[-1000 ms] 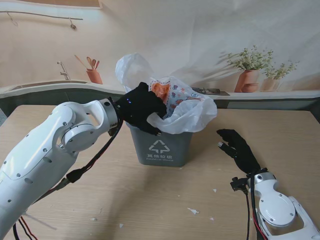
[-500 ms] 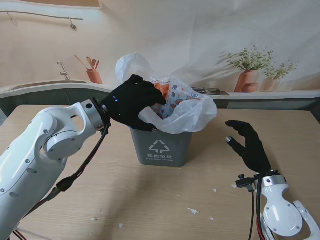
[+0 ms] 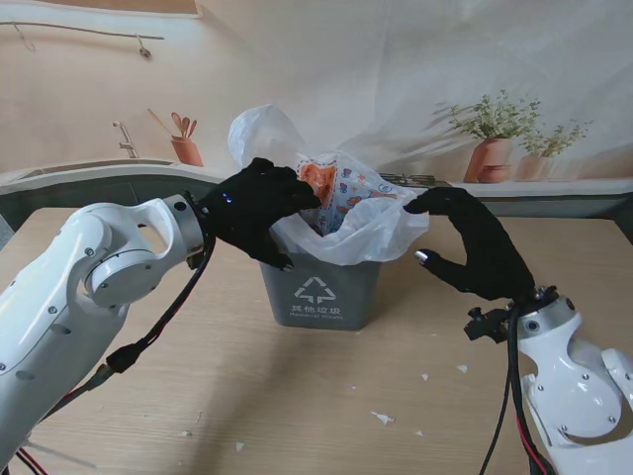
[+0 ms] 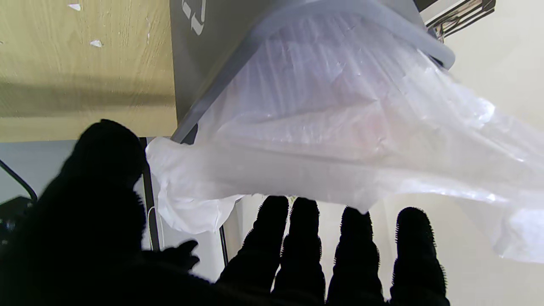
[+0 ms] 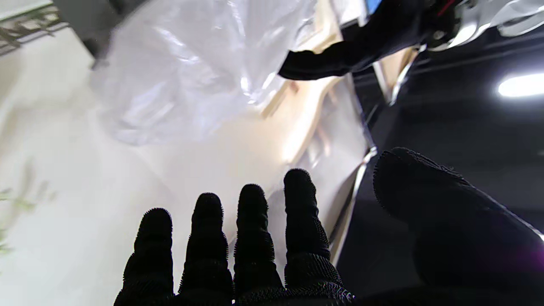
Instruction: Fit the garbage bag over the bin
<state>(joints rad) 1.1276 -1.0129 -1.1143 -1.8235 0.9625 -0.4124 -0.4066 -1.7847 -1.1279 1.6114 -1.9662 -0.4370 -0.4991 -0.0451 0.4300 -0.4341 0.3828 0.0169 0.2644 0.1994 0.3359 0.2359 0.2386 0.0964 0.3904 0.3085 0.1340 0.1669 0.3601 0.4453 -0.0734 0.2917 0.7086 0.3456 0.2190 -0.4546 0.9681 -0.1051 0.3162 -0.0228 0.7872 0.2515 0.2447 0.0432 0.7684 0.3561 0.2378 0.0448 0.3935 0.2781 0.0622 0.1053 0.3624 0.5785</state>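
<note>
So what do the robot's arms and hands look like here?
Both arms have glossy white rounded shells with grey joint rings and loose black cables alongside. The left hand and right hand are five-fingered, covered in textured black gloves; a small blue light shows on the left hand.

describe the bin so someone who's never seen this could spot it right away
On the wooden table, look at the middle, between the two black hands. The bin is the small dark grey tub with a white recycling symbol on its front and a white garbage bag spilling over its rim.
</note>
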